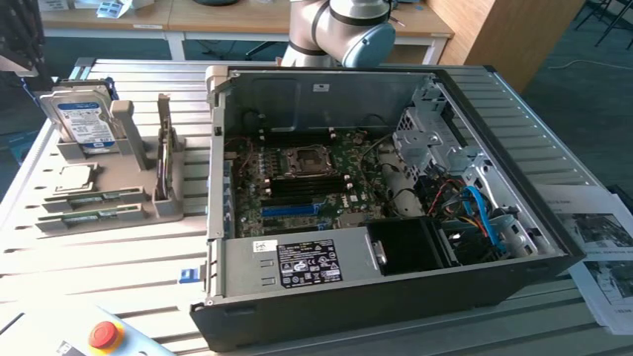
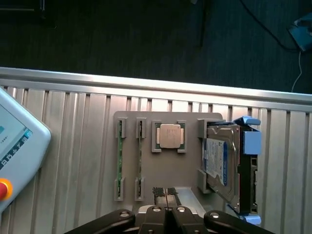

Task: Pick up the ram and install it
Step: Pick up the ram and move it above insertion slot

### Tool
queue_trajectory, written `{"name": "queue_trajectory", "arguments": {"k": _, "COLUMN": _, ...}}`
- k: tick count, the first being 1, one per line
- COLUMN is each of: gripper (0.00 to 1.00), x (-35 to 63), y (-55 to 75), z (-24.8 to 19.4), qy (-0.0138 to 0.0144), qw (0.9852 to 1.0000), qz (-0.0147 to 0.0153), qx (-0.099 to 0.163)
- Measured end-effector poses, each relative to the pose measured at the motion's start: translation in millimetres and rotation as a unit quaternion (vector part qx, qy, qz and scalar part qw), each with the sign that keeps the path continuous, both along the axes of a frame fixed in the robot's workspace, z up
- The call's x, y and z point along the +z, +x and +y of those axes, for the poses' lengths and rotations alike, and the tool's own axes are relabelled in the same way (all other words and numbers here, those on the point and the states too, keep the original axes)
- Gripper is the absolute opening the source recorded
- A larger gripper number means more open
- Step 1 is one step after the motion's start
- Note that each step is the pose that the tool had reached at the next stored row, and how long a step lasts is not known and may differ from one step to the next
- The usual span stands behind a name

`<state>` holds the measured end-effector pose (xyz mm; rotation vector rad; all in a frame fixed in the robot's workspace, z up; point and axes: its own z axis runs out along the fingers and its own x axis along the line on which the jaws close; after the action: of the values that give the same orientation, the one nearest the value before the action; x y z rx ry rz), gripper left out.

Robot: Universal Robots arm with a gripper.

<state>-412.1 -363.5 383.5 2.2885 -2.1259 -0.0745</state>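
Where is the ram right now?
The ram, two green sticks, sits in the grey holder on the exterior view's left, beside the square chip, outside the computer case.

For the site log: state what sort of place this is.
Probably a robotics lab's PC-assembly bench: an open computer case on a slatted metal table, a grey fixture holding ram sticks, a processor and a hard drive, and a robot arm.

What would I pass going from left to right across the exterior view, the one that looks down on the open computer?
hard drive → processor socket on the motherboard → blue cables → printed sheets
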Motion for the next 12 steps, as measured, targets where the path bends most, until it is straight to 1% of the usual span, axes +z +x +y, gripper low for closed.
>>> {"name": "queue_trajectory", "arguments": {"k": 2, "gripper": 0.1, "x": 0.0, "y": 0.0, "z": 0.0, "qy": 0.0, "qw": 0.9999, "qz": 0.0, "qx": 0.017}}
{"name": "queue_trajectory", "arguments": {"k": 3, "gripper": 0.1, "x": 0.0, "y": 0.0, "z": 0.0, "qy": 0.0, "qw": 0.9998, "qz": 0.0, "qx": 0.019}}
{"name": "queue_trajectory", "arguments": {"k": 12, "gripper": 0.1, "x": -0.1, "y": 0.0, "z": 0.0, "qy": 0.0, "qw": 0.9998, "qz": 0.0, "qx": 0.018}}
